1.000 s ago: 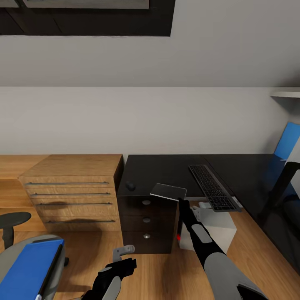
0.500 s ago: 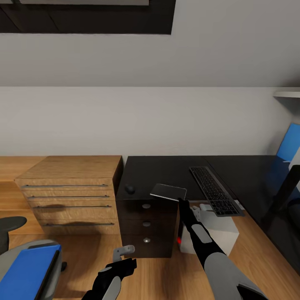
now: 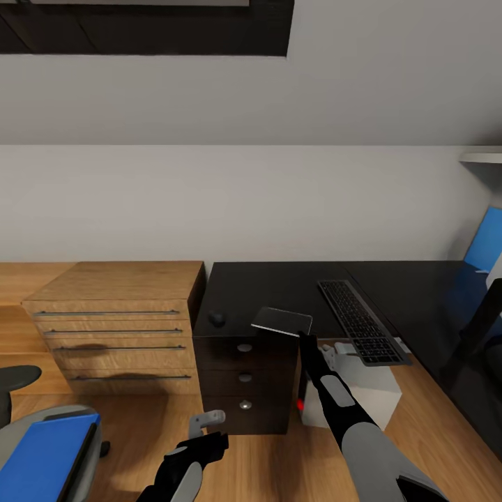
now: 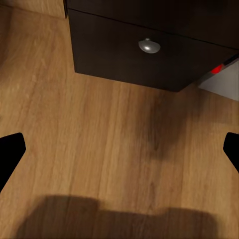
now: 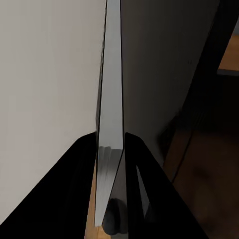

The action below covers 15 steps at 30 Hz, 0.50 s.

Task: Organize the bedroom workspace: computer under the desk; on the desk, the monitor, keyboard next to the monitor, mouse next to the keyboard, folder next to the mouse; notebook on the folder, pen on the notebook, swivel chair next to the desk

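My right gripper (image 3: 305, 337) is shut on a corner of the thin grey notebook (image 3: 281, 321), held just above the front edge of the glossy black desk (image 3: 279, 286). In the right wrist view the notebook (image 5: 110, 119) stands edge-on between the dark fingers (image 5: 74, 184). On the desk, the small black mouse (image 3: 217, 318) lies to the notebook's left and the keyboard (image 3: 359, 321) to its right. The white computer (image 3: 359, 394) stands under the desk. The blue folder (image 3: 45, 460) lies on the swivel chair (image 3: 14, 436) at the lower left. My left gripper (image 3: 208, 420) hangs open over the floor.
The desk's dark three-drawer unit (image 3: 244, 376) (image 4: 149, 55) stands just ahead of my left gripper. A low oak cabinet (image 3: 115, 321) sits to its left. A blue wall panel (image 3: 486, 240) and a dark slanted shape (image 3: 488, 314) show at the right edge.
The whole view has shifted a little, so the chair and folder sit lower in the picture. Both arms keep their pose, and the right gripper still holds the notebook.
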{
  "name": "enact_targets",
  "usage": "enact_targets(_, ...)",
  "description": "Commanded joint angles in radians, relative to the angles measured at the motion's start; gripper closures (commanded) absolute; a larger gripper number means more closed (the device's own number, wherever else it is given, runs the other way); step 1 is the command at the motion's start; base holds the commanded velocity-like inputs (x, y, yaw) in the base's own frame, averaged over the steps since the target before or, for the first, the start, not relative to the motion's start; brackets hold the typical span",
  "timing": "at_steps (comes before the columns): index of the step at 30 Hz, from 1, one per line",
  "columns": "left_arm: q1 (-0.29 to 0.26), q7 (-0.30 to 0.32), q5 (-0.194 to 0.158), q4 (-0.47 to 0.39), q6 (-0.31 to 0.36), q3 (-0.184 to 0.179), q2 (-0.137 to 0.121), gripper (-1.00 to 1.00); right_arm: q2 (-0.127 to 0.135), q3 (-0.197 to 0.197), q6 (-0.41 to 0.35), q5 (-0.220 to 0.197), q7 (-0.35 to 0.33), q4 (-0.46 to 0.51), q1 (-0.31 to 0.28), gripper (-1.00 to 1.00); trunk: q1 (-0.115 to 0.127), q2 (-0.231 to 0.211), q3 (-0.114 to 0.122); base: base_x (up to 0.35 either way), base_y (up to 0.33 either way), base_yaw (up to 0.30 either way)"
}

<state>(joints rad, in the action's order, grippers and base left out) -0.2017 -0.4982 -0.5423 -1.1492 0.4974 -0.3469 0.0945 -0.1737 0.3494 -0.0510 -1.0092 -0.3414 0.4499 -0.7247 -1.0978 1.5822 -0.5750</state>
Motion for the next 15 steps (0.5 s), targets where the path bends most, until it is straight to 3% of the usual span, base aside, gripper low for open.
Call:
enact_targets(1,-0.001,-0.010,-0.010,-0.001,0.001,-0.002,0.000,-1.00,-0.001,0.005,-0.006,-0.011,-0.007,0.000,-0.001,1.00,0.000,0.001,-0.001,0.005,0.000,0.000)
enact_targets(15,-0.001,-0.011,-0.010,-0.001,0.001,-0.004,0.002,-1.00,-0.001,0.005,-0.006,-0.011,-0.005,-0.002,-0.001,1.00,-0.054,0.099,-0.045,0.000,0.000,0.000)
